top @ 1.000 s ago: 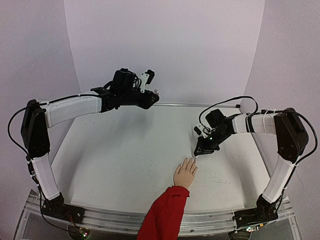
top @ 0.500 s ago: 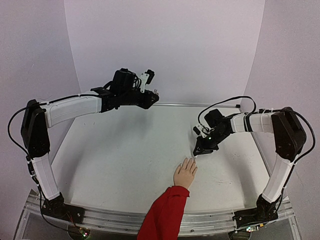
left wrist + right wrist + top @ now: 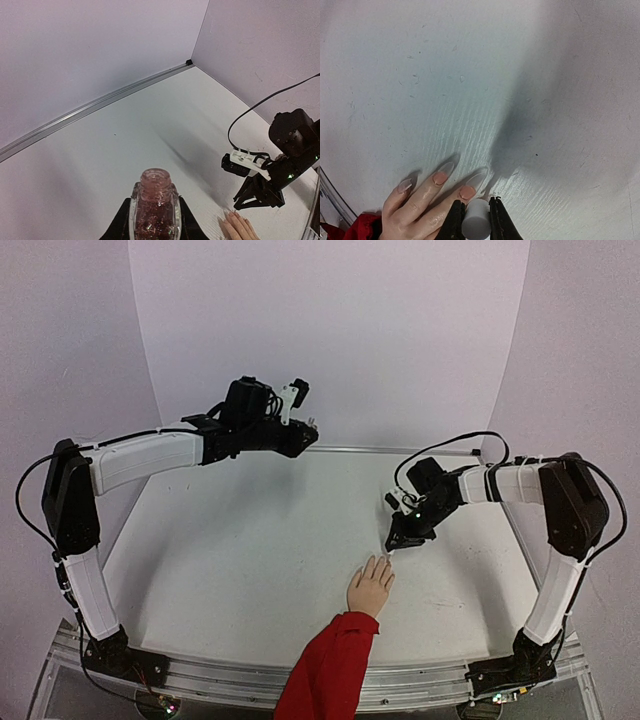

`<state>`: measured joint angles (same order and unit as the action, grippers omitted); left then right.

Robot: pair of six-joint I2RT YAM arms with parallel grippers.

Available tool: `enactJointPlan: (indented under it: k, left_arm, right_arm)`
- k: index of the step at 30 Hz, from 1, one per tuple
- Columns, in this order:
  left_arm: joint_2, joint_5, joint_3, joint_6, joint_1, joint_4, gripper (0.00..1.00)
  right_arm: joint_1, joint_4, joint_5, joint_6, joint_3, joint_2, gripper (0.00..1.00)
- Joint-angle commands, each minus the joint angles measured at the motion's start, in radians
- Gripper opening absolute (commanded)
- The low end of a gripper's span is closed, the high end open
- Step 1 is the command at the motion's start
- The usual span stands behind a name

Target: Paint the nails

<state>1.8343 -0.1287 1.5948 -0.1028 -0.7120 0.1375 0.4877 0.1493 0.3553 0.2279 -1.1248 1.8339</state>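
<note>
Now | right fingers (image 3: 496,222) pinch white cap (image 3: 476,219), just beside nails (image 3: 467,192) | left fingers (image 3: 120,227) grip bottle (image 3: 154,210)

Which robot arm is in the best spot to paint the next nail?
Right. Its end effector grips a white cap right beside the mannequin hand's nails. The left end effector is far off, raised near the back wall, holding the open bottle.

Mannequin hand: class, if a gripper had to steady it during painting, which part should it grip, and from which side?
Probably the wrist, just where the red sleeve begins, coming from above on the near-left side. The mannequin hand lies flat, palm down, fingers pointing toward the right gripper, which works at the nails; gripping there keeps clear of them.
</note>
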Motion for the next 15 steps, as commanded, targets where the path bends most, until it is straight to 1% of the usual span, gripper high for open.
enactJointPlan:
  k: [1, 15]
  left_arm:
    - [-0.035, 0.007, 0.023, 0.014, 0.006, -0.064, 0.00]
    - [-0.033, 0.012, 0.023, 0.015, 0.006, -0.064, 0.00]
  right_arm:
    - [0.003, 0.068, 0.017, -0.019, -0.044, 0.021, 0.00]
    - [0.003, 0.088, -0.039, -0.006, -0.042, 0.014, 0.00]
